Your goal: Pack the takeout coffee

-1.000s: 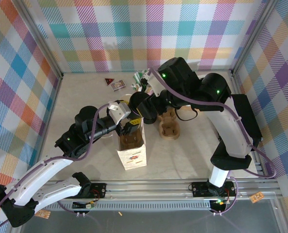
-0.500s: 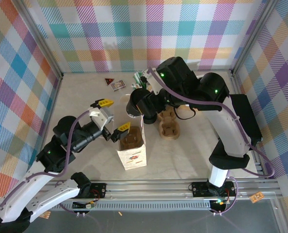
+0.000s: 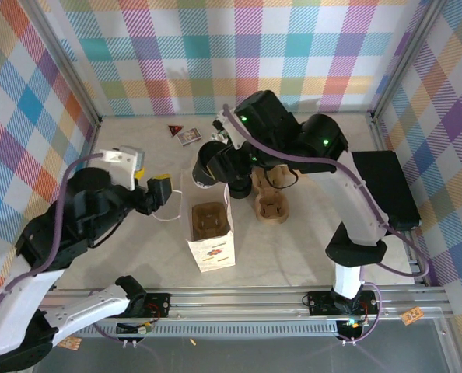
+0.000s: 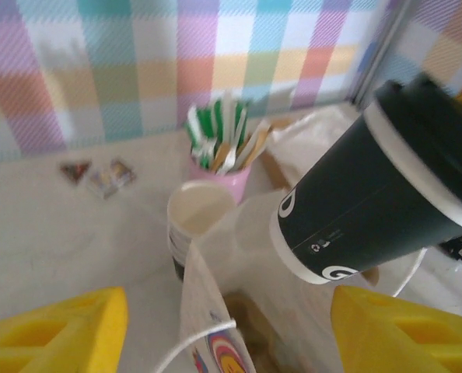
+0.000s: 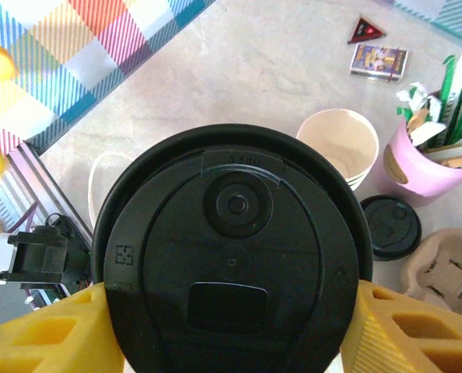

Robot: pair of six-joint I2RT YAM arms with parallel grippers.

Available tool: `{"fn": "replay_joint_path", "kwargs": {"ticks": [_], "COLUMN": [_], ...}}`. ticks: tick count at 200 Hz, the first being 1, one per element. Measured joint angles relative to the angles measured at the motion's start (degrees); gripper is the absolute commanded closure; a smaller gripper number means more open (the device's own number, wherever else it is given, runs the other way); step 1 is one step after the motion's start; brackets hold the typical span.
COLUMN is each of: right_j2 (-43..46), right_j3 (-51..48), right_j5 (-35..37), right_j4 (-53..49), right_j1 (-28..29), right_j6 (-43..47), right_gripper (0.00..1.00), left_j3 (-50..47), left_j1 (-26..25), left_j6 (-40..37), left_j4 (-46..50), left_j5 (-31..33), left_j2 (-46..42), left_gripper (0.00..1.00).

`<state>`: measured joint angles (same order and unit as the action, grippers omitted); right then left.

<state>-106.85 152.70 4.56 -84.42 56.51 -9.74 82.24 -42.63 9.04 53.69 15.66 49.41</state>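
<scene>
The coffee cup [image 4: 371,194] has a dark, matt paper wall with a cream rim; its lid [image 5: 231,256] is black plastic with a dull sheen. The fingers [image 5: 418,334] are yellow plastic. At the lid's 2 o'clock a pink pot [image 5: 418,167] looks smooth and glossy; at 3 o'clock a carrier [image 5: 449,268] is rough moulded pulp. The table [image 5: 239,70] is smooth, pale, matt.

Looked like a robotics lab test cell, not a real café: plaid cloth walls [image 3: 293,47] hung on aluminium posts [image 3: 63,62], with a left arm [image 3: 52,241] and a right arm [image 3: 361,210] bolted to a metal rail [image 3: 246,298] at the table's [image 3: 138,148] edge. Café props sat inside — a paper bag [image 3: 213,247], a pink cup of stirrers [image 4: 215,177], and a cardboard cup carrier [image 3: 271,205].
</scene>
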Motion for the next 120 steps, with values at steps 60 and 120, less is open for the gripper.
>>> {"fn": "replay_joint_path", "kwargs": {"ticks": [60, 120], "right_j2": [-5.55, -9.27], "right_j3": [0.04, 0.74], "right_j5": [0.63, 3.63], "right_j4": [-1.07, -3.96], "right_j1": [0.9, 2.58], "right_j6": [-1.4, -1.6], "right_gripper": [0.53, 0.53], "left_j3": [-1.64, -2.27], "left_j1": [0.0, 0.0], "left_j6": [9.7, 12.72], "left_j4": [7.48, 8.15], "left_j5": [-1.22, -5.25], "left_j2": [4.94, 7.76], "left_gripper": [0.48, 0.5]}}
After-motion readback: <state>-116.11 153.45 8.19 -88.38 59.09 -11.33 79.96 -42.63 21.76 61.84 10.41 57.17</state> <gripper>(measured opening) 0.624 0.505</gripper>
